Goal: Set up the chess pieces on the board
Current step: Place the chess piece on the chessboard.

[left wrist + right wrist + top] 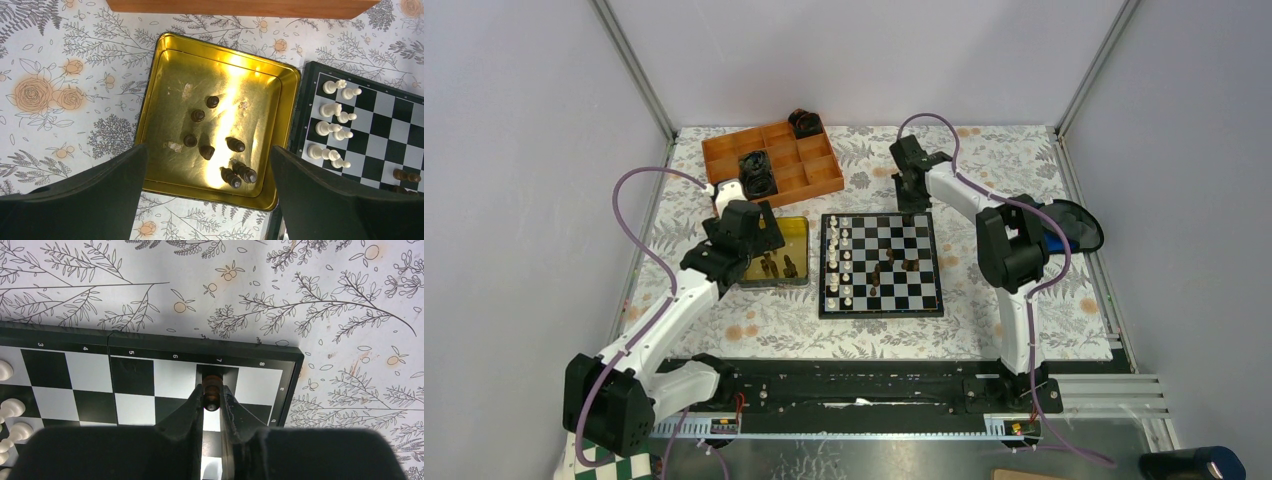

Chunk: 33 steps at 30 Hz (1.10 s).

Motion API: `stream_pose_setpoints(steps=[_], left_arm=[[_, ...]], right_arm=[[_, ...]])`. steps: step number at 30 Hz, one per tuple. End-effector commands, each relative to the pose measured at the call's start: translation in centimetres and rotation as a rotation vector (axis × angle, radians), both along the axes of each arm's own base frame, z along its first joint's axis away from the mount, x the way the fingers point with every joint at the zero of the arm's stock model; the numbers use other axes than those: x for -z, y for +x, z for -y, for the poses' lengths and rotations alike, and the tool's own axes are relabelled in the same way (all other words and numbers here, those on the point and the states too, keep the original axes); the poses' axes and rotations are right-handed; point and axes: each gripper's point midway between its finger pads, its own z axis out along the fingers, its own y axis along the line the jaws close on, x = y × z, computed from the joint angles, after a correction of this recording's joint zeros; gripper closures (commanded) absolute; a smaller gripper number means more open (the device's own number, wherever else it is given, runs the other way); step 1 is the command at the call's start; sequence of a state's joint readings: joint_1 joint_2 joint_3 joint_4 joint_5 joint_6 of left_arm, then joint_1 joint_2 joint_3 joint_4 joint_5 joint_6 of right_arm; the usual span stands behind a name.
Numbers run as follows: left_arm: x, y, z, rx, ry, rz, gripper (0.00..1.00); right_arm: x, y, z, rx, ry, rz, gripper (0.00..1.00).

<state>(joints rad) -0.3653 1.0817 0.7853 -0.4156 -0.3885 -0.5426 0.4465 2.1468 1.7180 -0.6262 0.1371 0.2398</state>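
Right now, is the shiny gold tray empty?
No, several dark brown chess pieces are sitting inside the gold tray.

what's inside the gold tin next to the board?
About seven dark brown chess pieces on the tin's floor, no white ones. Fingers of the left gripper cover parts of its side edges, so anything there is hidden.

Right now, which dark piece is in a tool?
The dark piece pinched in the right tool, over the board edge at column 7; others sit loose.
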Motion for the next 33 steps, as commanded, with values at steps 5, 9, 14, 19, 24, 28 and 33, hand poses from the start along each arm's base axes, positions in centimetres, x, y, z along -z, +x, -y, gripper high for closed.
stream_pose_setpoints(steps=[5, 9, 14, 19, 24, 28, 33], left_arm=[[-1.4, 1.2, -0.2, 0.001, 0.015, 0.039, 0.01], [-1.3, 1.1, -0.3, 0.001, 0.021, 0.036, 0.01], [-1.3, 1.0, -0.3, 0.001, 0.01, 0.039, 0.01], [-1.2, 0.9, -0.3, 0.001, 0.006, 0.038, 0.01], [-1.1, 0.6, -0.4, -0.001, 0.004, 0.036, 0.01], [-1.1, 0.4, -0.5, -0.005, 0.001, 0.038, 0.01], [-1.2, 0.2, -0.7, -0.011, 0.002, 0.041, 0.01]], right_arm=[[-1.0, 0.9, -0.3, 0.0, 0.022, 0.019, 0.98], [-0.8, 0.7, -0.3, 0.0, 0.023, 0.009, 0.92], [-0.6, 0.5, -0.2, 0.001, 0.023, 0.0, 0.85], [-0.6, 0.4, -0.2, 0.001, 0.025, -0.003, 0.74], [-0.7, 0.3, -0.2, 0.003, 0.026, -0.002, 0.65], [-1.0, 0.4, -0.3, -0.001, 0.031, 0.006, 0.62], [-3.2, 1.0, -0.2, -0.011, 0.03, 0.058, 0.61]])
